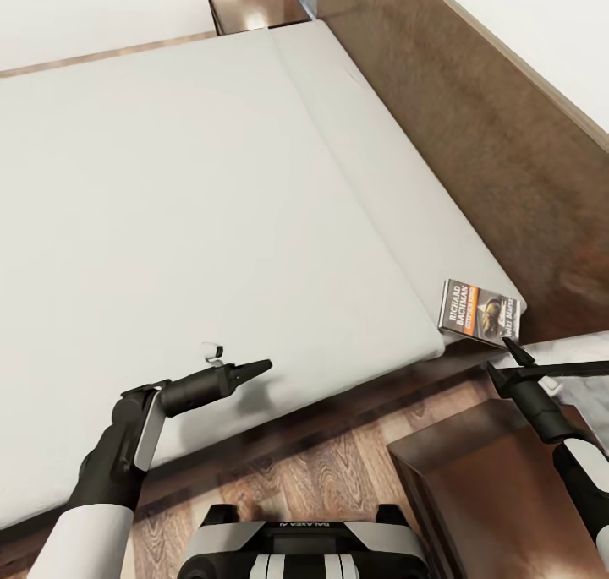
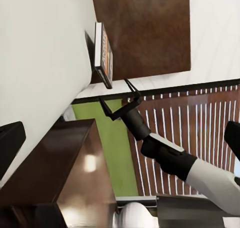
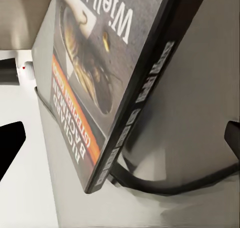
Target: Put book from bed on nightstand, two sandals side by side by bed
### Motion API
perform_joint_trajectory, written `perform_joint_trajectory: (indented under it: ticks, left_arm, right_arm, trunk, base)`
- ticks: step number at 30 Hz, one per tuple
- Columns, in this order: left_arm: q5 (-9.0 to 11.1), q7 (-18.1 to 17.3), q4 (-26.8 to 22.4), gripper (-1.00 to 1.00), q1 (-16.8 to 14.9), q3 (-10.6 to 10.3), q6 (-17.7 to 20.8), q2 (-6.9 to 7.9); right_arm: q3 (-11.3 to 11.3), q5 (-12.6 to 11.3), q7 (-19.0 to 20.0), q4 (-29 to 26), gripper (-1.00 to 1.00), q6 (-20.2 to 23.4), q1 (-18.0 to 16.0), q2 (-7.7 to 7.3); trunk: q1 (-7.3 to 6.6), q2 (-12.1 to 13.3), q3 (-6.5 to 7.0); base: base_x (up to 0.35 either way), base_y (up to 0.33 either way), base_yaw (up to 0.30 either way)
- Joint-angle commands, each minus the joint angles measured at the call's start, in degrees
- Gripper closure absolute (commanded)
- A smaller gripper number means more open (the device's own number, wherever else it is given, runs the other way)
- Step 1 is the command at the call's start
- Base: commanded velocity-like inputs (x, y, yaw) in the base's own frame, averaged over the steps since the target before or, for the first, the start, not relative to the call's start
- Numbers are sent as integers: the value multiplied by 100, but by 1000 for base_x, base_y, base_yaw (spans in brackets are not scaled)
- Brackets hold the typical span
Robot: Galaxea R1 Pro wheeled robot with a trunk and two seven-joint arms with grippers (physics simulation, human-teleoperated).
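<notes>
The book (image 1: 477,311) is lying flat at the near corner of the bed (image 1: 211,190), cover up, right by the headboard end with its edge poking slightly past the mattress. The right gripper (image 1: 508,363) is hanging just beside it with its jaws spread open, not touching it. The left gripper (image 1: 252,368) is hovering over the mattress edge, its jaws spread wide open. A nightstand (image 1: 482,486) is sitting below the right arm.
</notes>
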Motion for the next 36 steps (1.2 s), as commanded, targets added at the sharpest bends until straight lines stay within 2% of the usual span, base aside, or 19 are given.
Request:
perform_joint_trajectory:
  ticks: [1, 21, 29, 36]
  left_arm:
    - [1, -18, 8, -100, -3, 10, 55, -5]
    - [6, -15, 35, -100, -3, 11, 54, -6]
    - [6, -15, 38, -100, -3, 11, 54, -7]
    - [6, -15, 41, -100, -3, 11, 54, -8]
  right_arm:
    - [-8, -40, 0, 1, -100, 46, -2, 0]
    - [-8, -40, 2, 1, -100, 46, -2, -36]
    - [-8, -40, 2, 1, -100, 46, -1, -65]
    - [-8, -40, 2, 1, -100, 46, -2, -70]
  trunk:
    - [0, -1, -2]
    - [0, -1, -2]
    - [0, -1, -2]
    - [0, -1, -2]
  base:
    - [0, 140, 0]
    - [0, 18, 0]
    - [164, 29, 0]
    - [26, 6, 0]
